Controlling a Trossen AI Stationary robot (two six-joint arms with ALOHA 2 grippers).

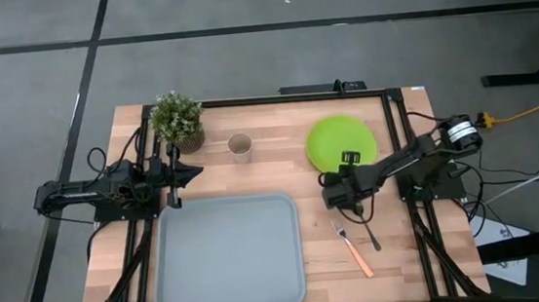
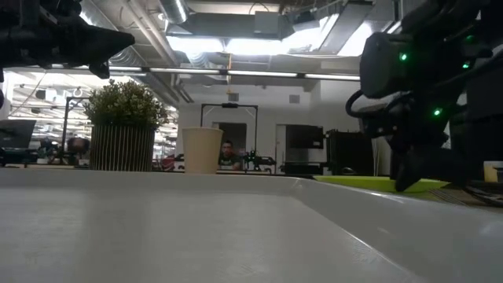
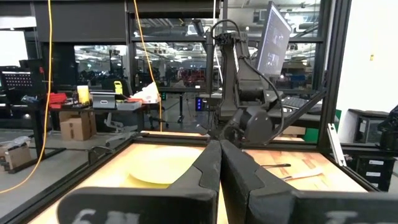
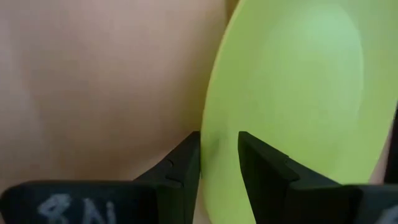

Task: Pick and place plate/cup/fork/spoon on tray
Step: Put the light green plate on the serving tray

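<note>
The lime-green plate [image 1: 340, 140] lies flat on the wooden table at the far right; it also shows in the right wrist view [image 4: 292, 93]. My right gripper [image 1: 349, 185] is down at the plate's near rim and is part open around it. My left gripper [image 1: 198, 171] is shut and empty, held above the table beside the tray's far left corner. The grey-blue tray [image 1: 228, 257] lies at the table's near middle. The tan cup [image 1: 240, 148] stands upright beyond the tray. The orange-handled fork [image 1: 353, 246] and the dark spoon [image 1: 368, 232] lie to the right of the tray. My right gripper has the plate's near left rim [image 4: 211, 143] between its two fingers. One finger [image 4: 180, 165] is outside the rim over the table, and the other [image 4: 264, 165] is over the plate's inner face. The fingers come from above, slanting down. The plate rests on the table.
A potted green plant [image 1: 177, 120] stands at the far left, next to my left gripper. A black metal frame [image 1: 396, 140] runs along the table's sides. The fork and spoon lie just nearward of my right gripper.
</note>
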